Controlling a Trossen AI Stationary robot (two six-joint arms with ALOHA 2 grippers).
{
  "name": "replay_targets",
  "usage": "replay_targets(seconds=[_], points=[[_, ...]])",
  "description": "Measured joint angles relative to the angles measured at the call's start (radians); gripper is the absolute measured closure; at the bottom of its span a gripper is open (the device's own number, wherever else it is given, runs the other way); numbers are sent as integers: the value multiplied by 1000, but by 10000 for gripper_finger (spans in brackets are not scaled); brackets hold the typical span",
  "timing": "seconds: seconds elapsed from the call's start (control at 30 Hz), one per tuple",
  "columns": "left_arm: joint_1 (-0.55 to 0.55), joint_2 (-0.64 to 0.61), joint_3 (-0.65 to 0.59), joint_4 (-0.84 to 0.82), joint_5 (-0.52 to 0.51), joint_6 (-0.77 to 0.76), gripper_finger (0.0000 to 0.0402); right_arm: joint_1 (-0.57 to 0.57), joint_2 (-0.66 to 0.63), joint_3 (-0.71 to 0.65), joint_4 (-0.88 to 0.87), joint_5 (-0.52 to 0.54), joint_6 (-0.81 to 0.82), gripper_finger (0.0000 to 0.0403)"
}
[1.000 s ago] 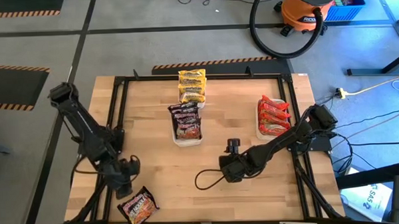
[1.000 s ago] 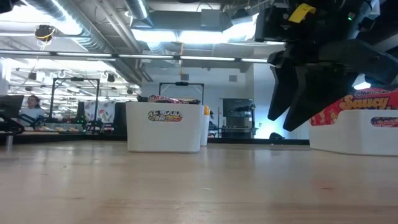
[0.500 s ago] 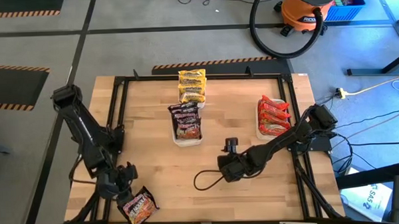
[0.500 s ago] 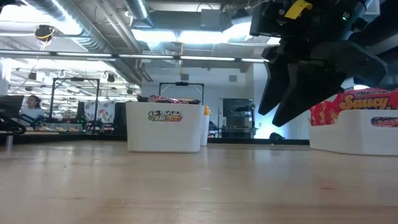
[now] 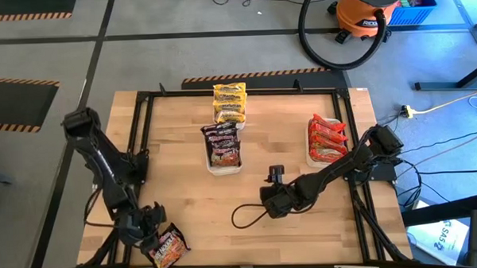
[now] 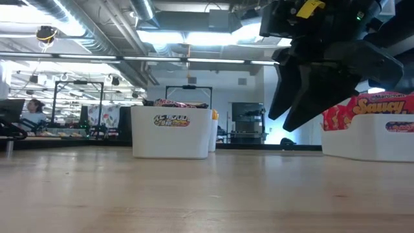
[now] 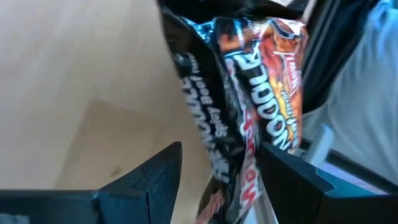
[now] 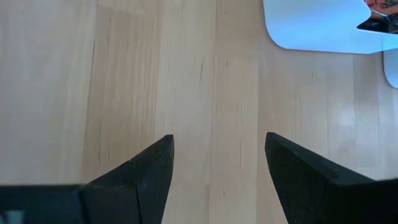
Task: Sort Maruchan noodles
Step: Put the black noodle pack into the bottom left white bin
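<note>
One dark maroon noodle packet (image 5: 167, 248) lies flat at the table's near left corner, and fills the left wrist view (image 7: 249, 118). My left gripper (image 5: 149, 225) is open and low at the packet's far left end, one finger on either side of it (image 7: 221, 180). My right gripper (image 5: 274, 201) hangs open over bare wood at the table's middle (image 8: 217, 162), nothing between its fingers. The other noodles lie sorted at the back: yellow (image 5: 229, 102), dark maroon (image 5: 223, 144) and red (image 5: 328, 139). My left gripper comes slanting down from the far left with the packet's end (image 7: 236, 186) between its open fingers. Whether a finger touches the packet, I cannot tell. The packet lies on the table.
White trays hold the sorted packets: one at mid-table (image 6: 171, 133), one at the right (image 6: 369, 136). A black cable loop (image 5: 245, 217) lies beside my right gripper. A black frame (image 5: 142, 97) borders the tabletop. The table's near edge runs just past the loose packet.
My left gripper has moved toward the table's near edge and down, closing in on the loose maroon packet, its fingers open the same width. The packet has not moved.
</note>
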Motion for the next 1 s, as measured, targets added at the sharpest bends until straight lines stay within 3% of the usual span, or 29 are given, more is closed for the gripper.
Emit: replay_targets(seconds=[0.13, 0.27, 0.43, 0.57, 0.87, 1.0], points=[[11, 46, -47, 122, 0, 0, 195, 0, 0, 0, 1, 8, 0, 172], [20, 97, -60, 134, -29, 1, 195, 0, 0, 0, 1, 8, 0, 172], [40, 122, -59, 167, 7, 69, 203, 0, 0, 0, 9, 9, 0, 172], [53, 122, -60, 190, 4, 131, 246, 0, 0, 0, 24, 12, -1, 172], [92, 121, -60, 216, -48, 226, 384, 0, 0, 0, 21, 13, -1, 172], [148, 121, -60, 258, -22, 287, 396, 0, 0, 0, 22, 24, -1, 172]])
